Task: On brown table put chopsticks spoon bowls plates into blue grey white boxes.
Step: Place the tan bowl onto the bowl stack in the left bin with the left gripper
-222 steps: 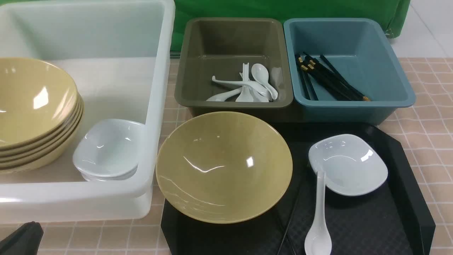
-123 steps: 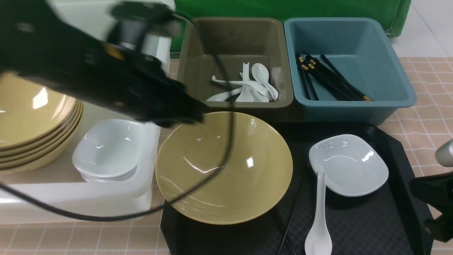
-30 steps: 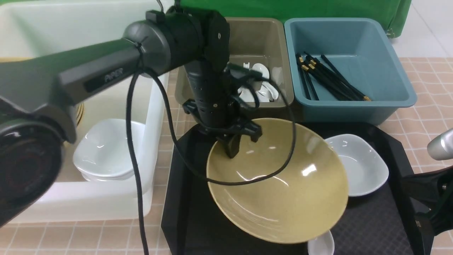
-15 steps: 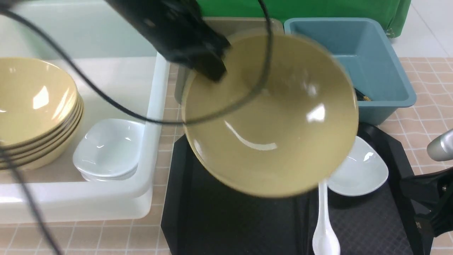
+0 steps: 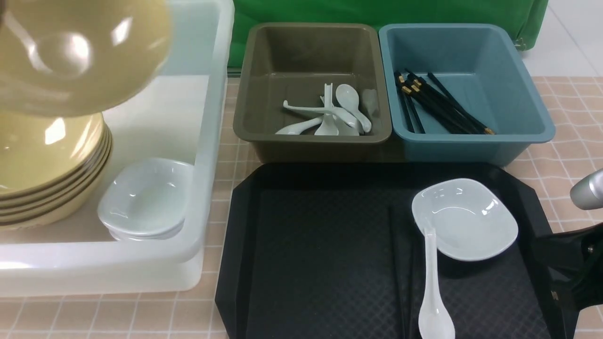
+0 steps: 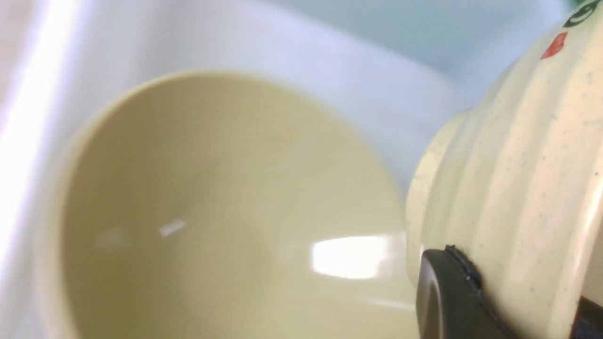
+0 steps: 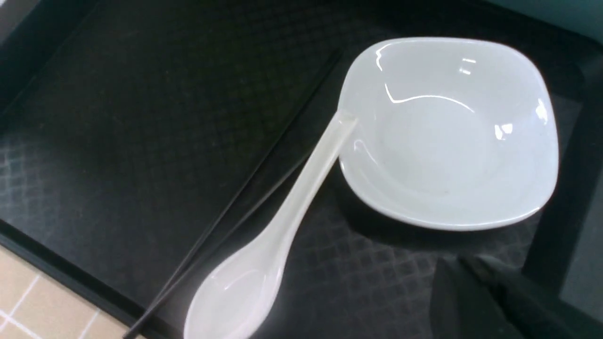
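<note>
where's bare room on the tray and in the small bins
Black textured tray: bare left of thin black chopsticks; right crowded by white ceramic spoon and squarish white dish. Olive plastic bin: bare behind its spoons. Teal plastic bin: back right.

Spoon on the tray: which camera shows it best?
Right wrist view: the spoon is close and sharp, handle against the plate. Front view shows it smaller, scoop at the frame's edge. Left wrist view misses it.
</note>
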You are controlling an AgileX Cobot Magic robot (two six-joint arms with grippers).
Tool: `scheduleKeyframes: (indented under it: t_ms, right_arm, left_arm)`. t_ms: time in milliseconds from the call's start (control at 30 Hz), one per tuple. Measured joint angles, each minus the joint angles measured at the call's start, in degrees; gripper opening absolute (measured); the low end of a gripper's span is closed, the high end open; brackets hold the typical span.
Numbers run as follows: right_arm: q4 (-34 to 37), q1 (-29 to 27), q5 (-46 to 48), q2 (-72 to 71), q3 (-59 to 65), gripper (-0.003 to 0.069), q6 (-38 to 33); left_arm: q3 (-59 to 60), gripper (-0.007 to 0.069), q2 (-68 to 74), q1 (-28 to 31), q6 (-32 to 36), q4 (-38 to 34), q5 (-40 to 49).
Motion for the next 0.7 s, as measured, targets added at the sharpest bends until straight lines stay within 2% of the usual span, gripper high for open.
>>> scheduleKeyframes:
  t_ms: [100,433,533,633,667,700]
  right_arm:
    - [0.14,0.00,-0.05,0.00,0.00,0.0048,0.05]
    - [0.65,0.00,-0.05,0.00,0.00,0.0048,0.17]
    - [0.74,0.00,-0.05,0.00,0.00,0.0048,0.17]
    - [1.29,0.00,-0.05,0.00,0.00,0.0049,0.17]
    - [1.36,0.00,-0.05,0.00,0.00,0.0049,0.17]
    - [1.73,0.00,-0.05,0.00,0.00,0.0049,0.17]
  left_arm:
    - [3.56,0.0008,0.05,3.62,-0.54,1.42,-2.45]
    - [9.36,0.0031,0.05,4.27,-6.76,10.24,-8.48]
    - [9.36,0.0094,0.05,4.27,-8.66,13.76,-10.53]
    - [9.36,0.0200,-0.08,4.27,-9.18,12.43,-12.07]
    - [9.36,0.0209,-0.08,4.27,-9.18,12.21,-12.07]
    - [9.36,0.0275,-0.13,4.27,-9.29,10.71,-12.12]
